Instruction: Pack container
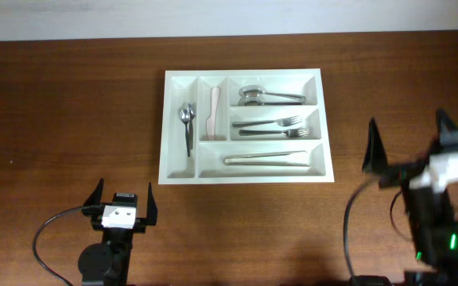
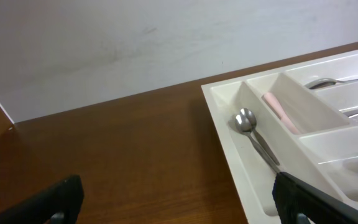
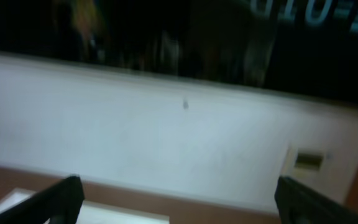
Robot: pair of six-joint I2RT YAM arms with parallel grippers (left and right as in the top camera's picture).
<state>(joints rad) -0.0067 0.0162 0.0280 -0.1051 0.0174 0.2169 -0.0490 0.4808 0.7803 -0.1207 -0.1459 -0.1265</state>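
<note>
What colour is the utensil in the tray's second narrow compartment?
Pale pink utensil; the white tray sets it off best in the left wrist view.

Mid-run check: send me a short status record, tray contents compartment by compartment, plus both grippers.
container: white five-compartment tray, mid-table
outer narrow compartment: two small spoons
inner narrow compartment: pale pink utensil
top long compartment: spoons
middle long compartment: forks, two
bottom long compartment: metal tongs
left gripper: open, empty, short of the tray
right gripper: open, empty, off the tray's right side
</note>
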